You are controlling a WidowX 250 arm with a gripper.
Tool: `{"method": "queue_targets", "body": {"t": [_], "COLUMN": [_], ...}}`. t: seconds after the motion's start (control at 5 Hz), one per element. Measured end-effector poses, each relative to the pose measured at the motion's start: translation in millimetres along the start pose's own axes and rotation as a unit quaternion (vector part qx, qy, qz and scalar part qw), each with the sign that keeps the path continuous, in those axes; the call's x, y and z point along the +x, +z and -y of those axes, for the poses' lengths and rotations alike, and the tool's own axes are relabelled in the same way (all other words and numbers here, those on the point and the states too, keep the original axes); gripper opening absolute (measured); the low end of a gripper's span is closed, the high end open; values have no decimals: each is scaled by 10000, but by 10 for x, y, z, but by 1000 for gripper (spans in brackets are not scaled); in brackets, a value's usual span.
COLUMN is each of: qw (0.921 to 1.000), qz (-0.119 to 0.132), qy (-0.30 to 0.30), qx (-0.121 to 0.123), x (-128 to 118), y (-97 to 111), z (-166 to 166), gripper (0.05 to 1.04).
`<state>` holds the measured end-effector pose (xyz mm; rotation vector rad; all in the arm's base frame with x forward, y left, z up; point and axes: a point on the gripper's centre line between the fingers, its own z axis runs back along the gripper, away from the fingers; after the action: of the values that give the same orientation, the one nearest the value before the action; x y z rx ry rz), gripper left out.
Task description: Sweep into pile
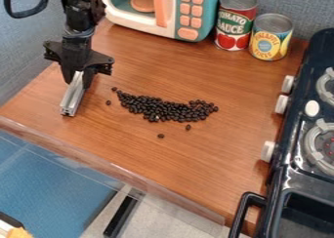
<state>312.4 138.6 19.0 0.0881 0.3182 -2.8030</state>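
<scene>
"Brown wood tabletop before you, and near its middle your dark beans lie in a long, curved band, with a few strays apart from it."

"And your gripper?"

"Left of the beans. You have its fingers closed about a pale metal bar, parted by roughly the bar's width. The bar slants down, apart from the band."

"Any containers around you?"

"Behind the beans you have a toy microwave, with a round orange plate inside. To its right stand two upright cans, a red one and a yellow one; their labels say tomato sauce and pineapple. Your black toy stove is on the right."
</scene>
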Motion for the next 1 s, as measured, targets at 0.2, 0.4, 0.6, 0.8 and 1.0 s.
{"method": "queue_targets", "body": {"t": [0.2,0.4,0.6,0.8,1.0], "qw": [9999,9998,9997,9996,9996], "qz": [78,73,49,-8,-52], "qy": [78,173,207,246,277], "qx": [53,89,101,100,87], "x": [42,37,35,41,49], "y": [38,45,69,74,88], "z": [-116,-146,-256,-323,-430], "gripper": [344,343,344,343,343]}}
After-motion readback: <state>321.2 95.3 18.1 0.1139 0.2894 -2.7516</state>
